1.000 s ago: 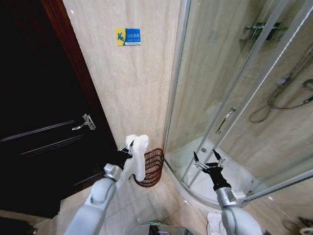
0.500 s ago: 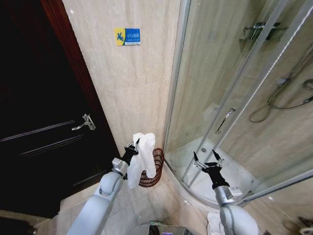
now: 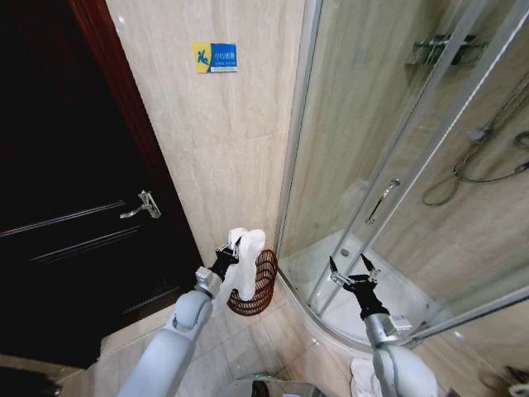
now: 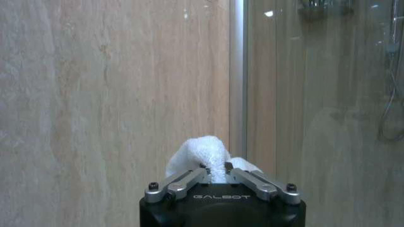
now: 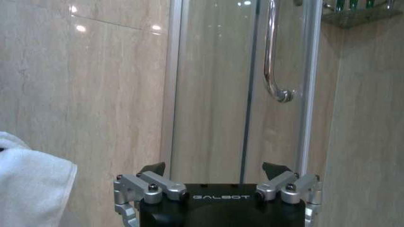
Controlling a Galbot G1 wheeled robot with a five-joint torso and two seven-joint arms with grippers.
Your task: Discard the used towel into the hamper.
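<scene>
Reaching farther out than a second ago, the left gripper [image 3: 233, 246] stays clamped on the fluffy white terry towel [image 3: 248, 265], now hanging in the air above the reddish-brown wire hamper [image 3: 263, 285] at six o'clock beneath the beige stone wall. At four o'clock, the right gripper [image 3: 353, 271] hovers with fingers spread before the curved glass shower door [image 3: 388, 165].

White towel [image 3: 248, 263] above wicker hamper [image 3: 258, 285]

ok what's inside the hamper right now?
The white towel hangs above the hamper, not in it, pinched by the left end effector. Its lower end hides part of the inside; through the open sides nothing shows.
</scene>
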